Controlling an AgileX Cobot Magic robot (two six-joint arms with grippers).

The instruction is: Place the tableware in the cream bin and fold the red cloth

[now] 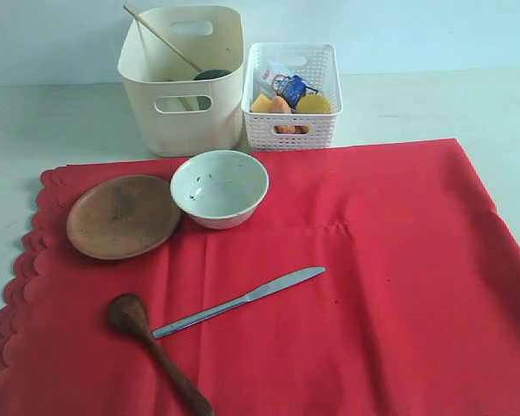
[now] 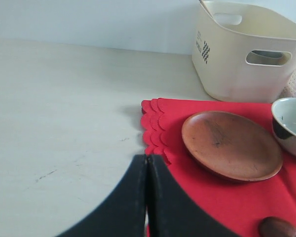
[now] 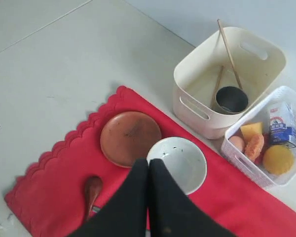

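The red cloth [image 1: 347, 286] lies spread flat, scalloped edge at the left. On it rest the brown plate [image 1: 123, 216], the white speckled bowl [image 1: 219, 187], the metal knife [image 1: 240, 301] and the dark wooden spoon [image 1: 152, 347]. The cream bin [image 1: 182, 82] behind holds the steel cup [image 3: 231, 99] and pale chopsticks [image 3: 229, 52]. Neither arm shows in the exterior view. My left gripper [image 2: 147, 158] is shut and empty, over the cloth's scalloped edge [image 2: 153, 128] near the plate [image 2: 231, 144]. My right gripper [image 3: 148, 162] is shut and empty, high above the bowl [image 3: 177, 163].
A white lattice basket [image 1: 292, 95] to the right of the cream bin holds a milk carton [image 3: 281, 123], an egg, cheese and other food. Bare pale tabletop [image 2: 59, 123] lies left of the cloth and behind the bins.
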